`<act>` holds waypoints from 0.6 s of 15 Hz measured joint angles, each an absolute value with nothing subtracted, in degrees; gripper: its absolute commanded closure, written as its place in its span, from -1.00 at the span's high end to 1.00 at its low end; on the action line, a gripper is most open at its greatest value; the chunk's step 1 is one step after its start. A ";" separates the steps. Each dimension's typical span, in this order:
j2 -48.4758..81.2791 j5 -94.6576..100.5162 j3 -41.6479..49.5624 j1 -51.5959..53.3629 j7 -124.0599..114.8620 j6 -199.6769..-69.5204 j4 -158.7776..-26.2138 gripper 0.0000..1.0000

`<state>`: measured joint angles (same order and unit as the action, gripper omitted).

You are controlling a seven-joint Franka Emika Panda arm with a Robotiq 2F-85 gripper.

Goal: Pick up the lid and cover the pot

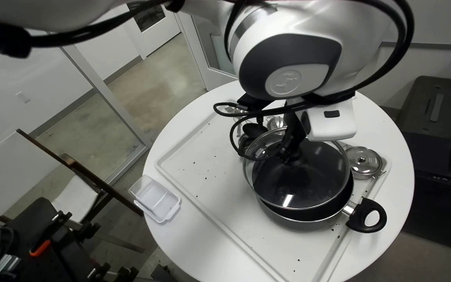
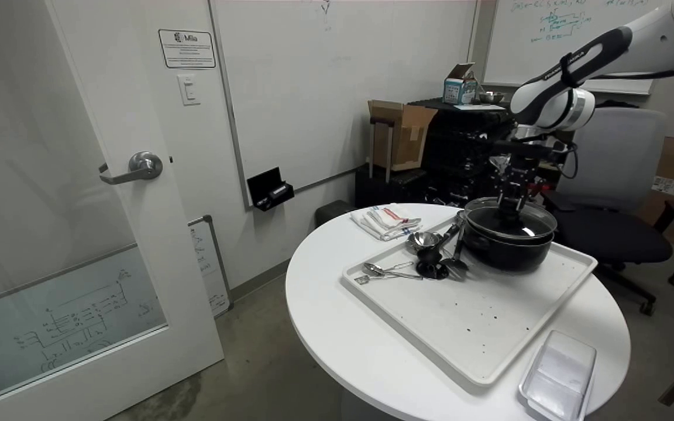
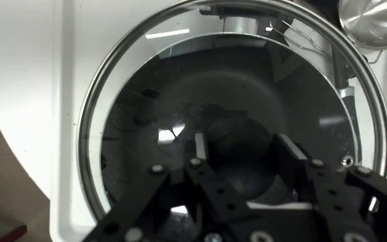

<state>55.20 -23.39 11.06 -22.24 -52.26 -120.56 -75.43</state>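
The lid (image 1: 315, 180) is round clear glass with a thin metal rim; it also shows in an exterior view (image 2: 535, 222) and the wrist view (image 3: 213, 97). The black pot (image 1: 307, 225) stands below it, also seen in an exterior view (image 2: 506, 254). My gripper (image 3: 242, 144) points down with its fingers on both sides of the black knob (image 3: 239, 181), closed against it. The lid appears held a little above the pot and offset from it; in the wrist view the pot's rim shows through the glass. The exact gap cannot be told.
The pot stands on a white tray (image 1: 217, 203) on a round table (image 2: 325, 333). Its black handle (image 1: 366, 215) sticks out. Beside it are a small metal pot (image 1: 362, 160) and utensils (image 2: 430, 257). A plastic container (image 1: 157, 201) and cloth (image 2: 385, 221) lie outside the tray.
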 measured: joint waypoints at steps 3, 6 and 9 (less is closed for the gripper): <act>56.78 -23.39 11.38 -22.32 -53.54 -120.56 -73.87 -0.49; 58.24 -23.39 11.48 -22.76 -54.37 -120.56 -72.43 -0.49; 59.38 -23.39 11.48 -23.48 -54.97 -120.56 -71.20 -0.49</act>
